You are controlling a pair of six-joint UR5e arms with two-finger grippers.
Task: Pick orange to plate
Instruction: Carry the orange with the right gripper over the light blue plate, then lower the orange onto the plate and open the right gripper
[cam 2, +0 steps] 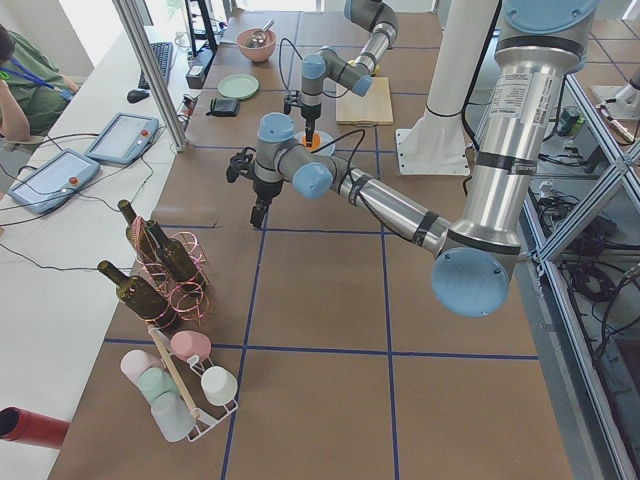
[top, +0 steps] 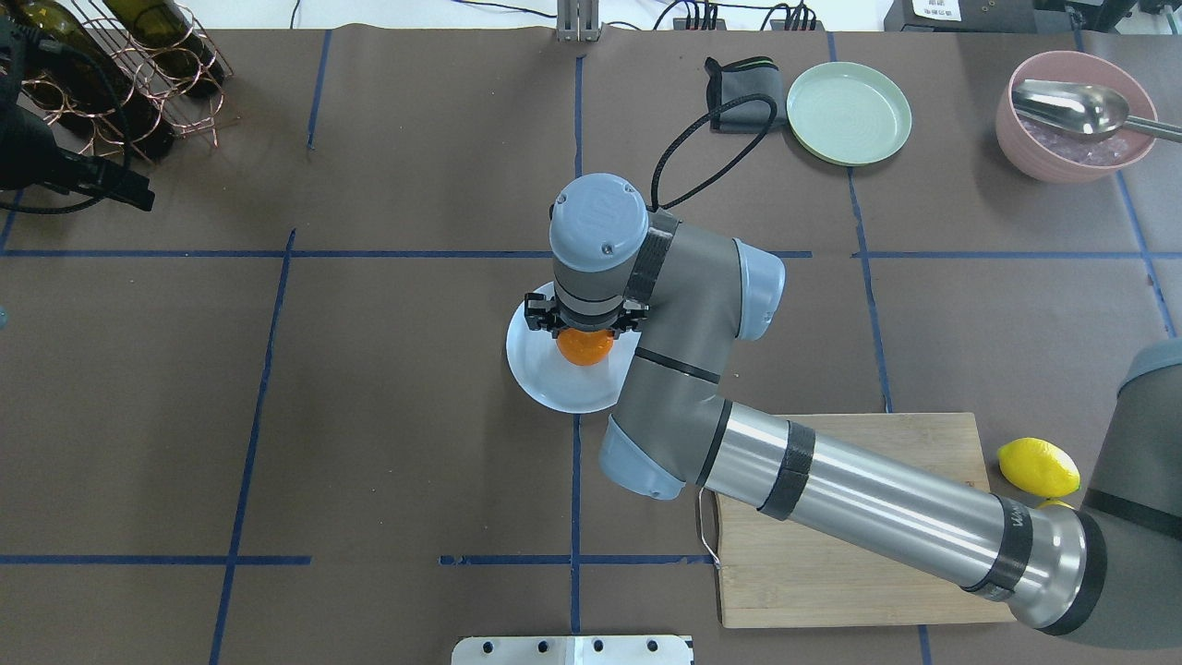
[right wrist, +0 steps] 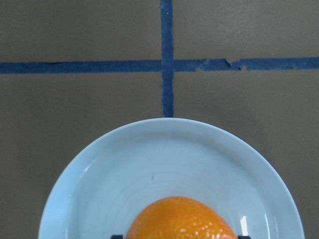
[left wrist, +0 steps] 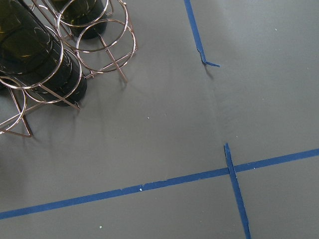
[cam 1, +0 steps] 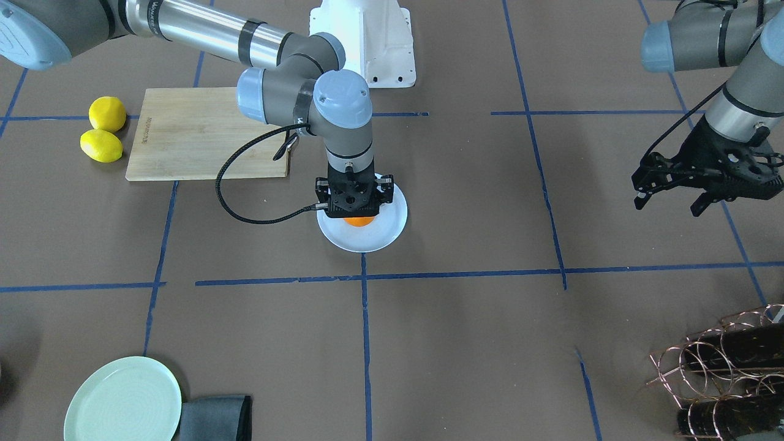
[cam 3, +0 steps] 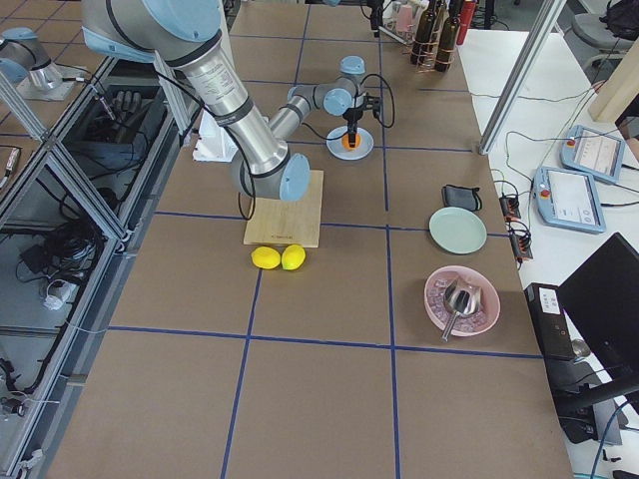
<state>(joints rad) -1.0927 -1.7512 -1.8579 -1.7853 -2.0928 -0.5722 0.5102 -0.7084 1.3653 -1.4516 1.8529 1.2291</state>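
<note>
The orange point(cam 1: 359, 222) sits low over the middle of the white plate point(cam 1: 381, 236), just past the table's central tape cross. My right gripper point(cam 1: 354, 213) points straight down over the plate and is opening around the orange point(top: 584, 347), a finger on each side. In the right wrist view the orange point(right wrist: 179, 219) fills the bottom edge above the plate point(right wrist: 99, 174); whether it touches the plate I cannot tell. My left gripper point(cam 1: 669, 203) hangs open and empty above the table, far off to the side near the wine rack.
A wooden cutting board point(cam 1: 202, 131) lies beside the plate under my right arm, with two yellow lemons point(cam 1: 104, 130) past it. A pale green plate point(cam 1: 122, 401) and grey cloth point(cam 1: 214, 416) sit at one far corner, a pink bowl point(top: 1071, 115) near them, a wine rack point(cam 1: 723, 367) at the other.
</note>
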